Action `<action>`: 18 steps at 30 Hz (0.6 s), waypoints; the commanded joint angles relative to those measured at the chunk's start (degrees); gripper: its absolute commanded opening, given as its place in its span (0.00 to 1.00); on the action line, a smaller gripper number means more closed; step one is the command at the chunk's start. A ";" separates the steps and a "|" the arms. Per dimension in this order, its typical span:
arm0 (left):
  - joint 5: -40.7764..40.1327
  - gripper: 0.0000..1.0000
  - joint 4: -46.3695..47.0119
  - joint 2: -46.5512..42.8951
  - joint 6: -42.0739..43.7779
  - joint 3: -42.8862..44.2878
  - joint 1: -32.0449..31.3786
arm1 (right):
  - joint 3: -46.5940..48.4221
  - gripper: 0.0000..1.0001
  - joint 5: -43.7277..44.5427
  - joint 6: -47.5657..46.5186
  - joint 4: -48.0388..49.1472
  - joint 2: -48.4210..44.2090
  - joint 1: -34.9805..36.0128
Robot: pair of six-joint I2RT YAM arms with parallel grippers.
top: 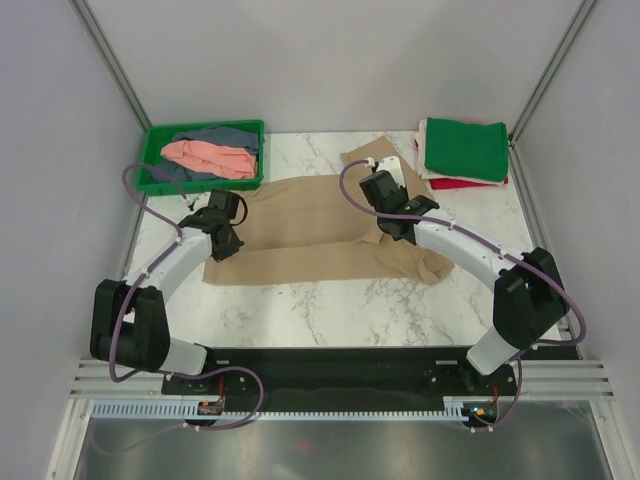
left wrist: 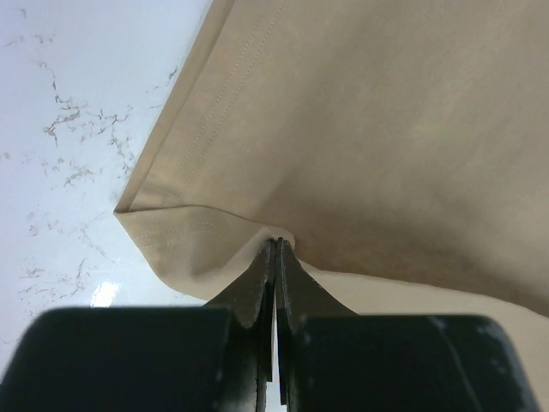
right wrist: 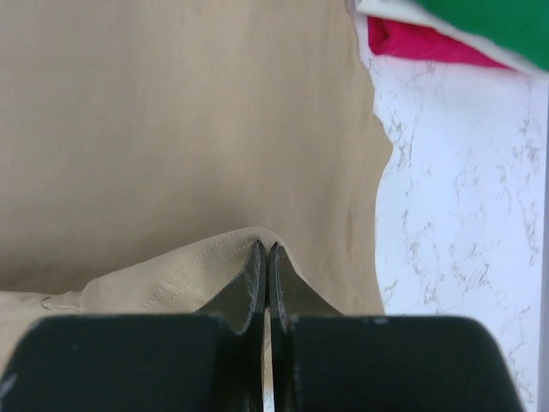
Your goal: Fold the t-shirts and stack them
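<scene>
The near strip of the marble table (top: 330, 310), between the tan shirt (top: 300, 235) and my arm bases, lies bare, so either of my grippers could sweep through there. At the far left the green tray (top: 205, 126) stands just behind my left gripper (top: 222, 250). At the far right the folded stack (top: 465, 150) blocks the corner beyond my right gripper (top: 400, 230), and the side walls (top: 60, 150) hem me in.

The left arm (top: 170, 262) and right arm (top: 462, 243) match: white shell links between chunky black joints. A thin purple cable (top: 125, 182) loops along each (with a bit of red wire by the base). The left gripper (left wrist: 274, 247) and right gripper (right wrist: 263, 251) have matte black fingers tapering to wedges. Both share a black base plate (top: 330, 368).
</scene>
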 commanded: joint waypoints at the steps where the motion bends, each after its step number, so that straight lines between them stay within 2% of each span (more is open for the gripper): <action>1: -1.53 0.02 0.97 1.70 1.84 2.62 0.69 | 3.85 0.00 2.49 -6.43 5.10 1.26 -1.31; 9: -2.75 0.03 0.88 6.54 2.45 5.78 1.48 | 5.61 0.00 -0.15 -10.74 9.68 6.53 -4.83; 12: -2.49 0.10 1.40 7.95 2.45 6.92 1.92 | 7.02 0.00 -0.32 -11.97 10.38 9.52 -5.45; 13: -2.58 0.22 1.58 8.39 2.54 7.53 1.92 | 7.89 0.00 -0.58 -12.50 10.64 10.31 -5.88; 15: -2.58 0.31 2.02 9.44 3.33 8.50 2.10 | 8.95 0.00 -1.02 -12.68 10.73 12.51 -6.32; 16: -2.93 0.36 2.02 9.79 3.68 9.81 2.27 | 10.26 0.02 -0.85 -12.94 10.65 13.21 -6.94; 18: -3.11 0.37 1.67 10.59 4.83 11.66 2.89 | 12.02 0.12 -0.85 -12.94 10.30 15.06 -7.73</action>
